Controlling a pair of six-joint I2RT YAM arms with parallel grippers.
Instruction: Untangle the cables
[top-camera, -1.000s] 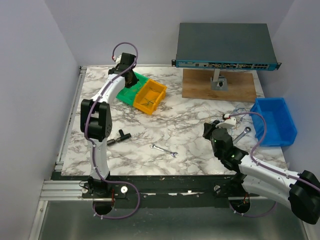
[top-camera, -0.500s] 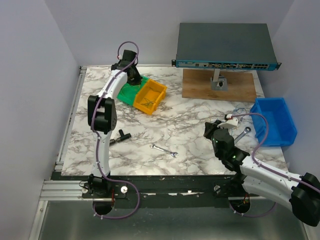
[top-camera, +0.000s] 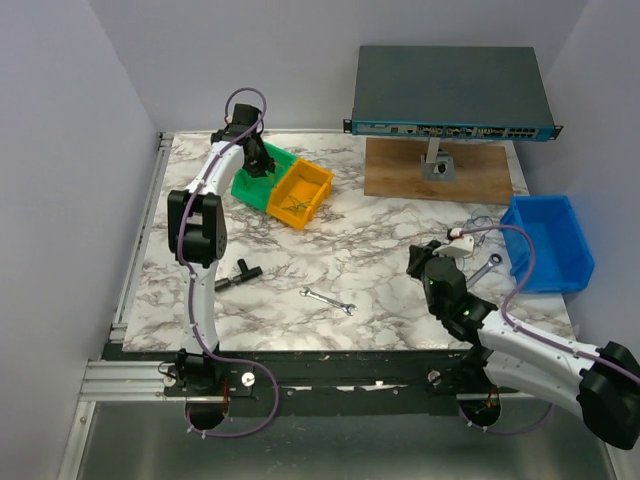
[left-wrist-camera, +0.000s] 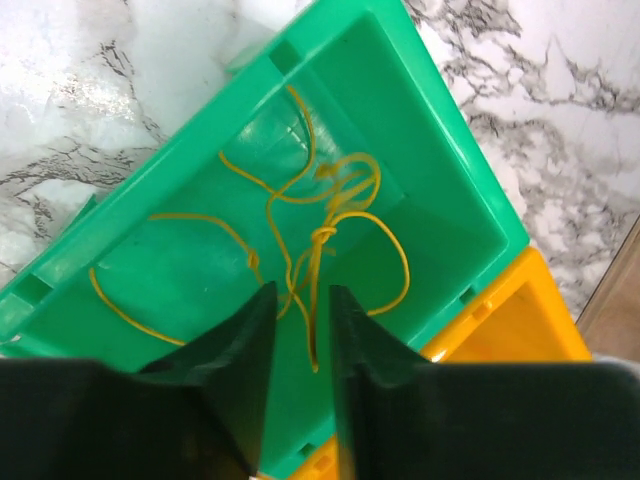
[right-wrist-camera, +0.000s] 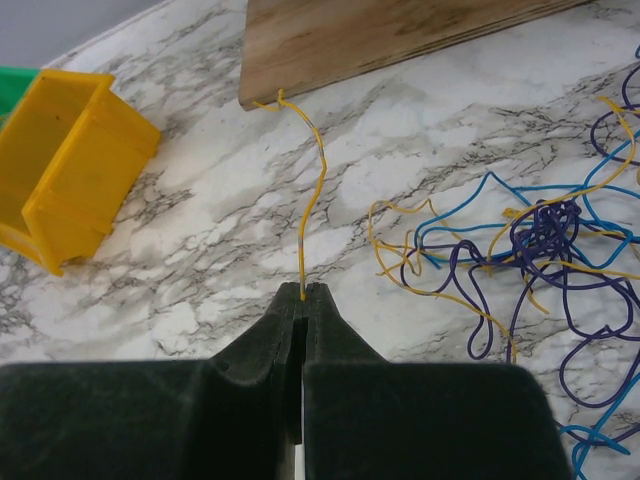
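Left gripper (left-wrist-camera: 297, 300): jaws newly parted a little, over loose yellow cables (left-wrist-camera: 320, 235) in green bin (left-wrist-camera: 455, 170), far-left corner of the worktop (top-camera: 380, 255).
Right gripper (right-wrist-camera: 303, 292): pinched single cable (right-wrist-camera: 318, 175), lengthwise toward far edge.

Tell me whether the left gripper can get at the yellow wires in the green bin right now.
Probably yes: the left gripper hangs directly over the open green bin, jaws slightly apart, and nothing covers the yellow wires.

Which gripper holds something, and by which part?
The right gripper pinches a yellow wire by its near end. The left gripper, jaws apart over the wires in the green bin, grips nothing.
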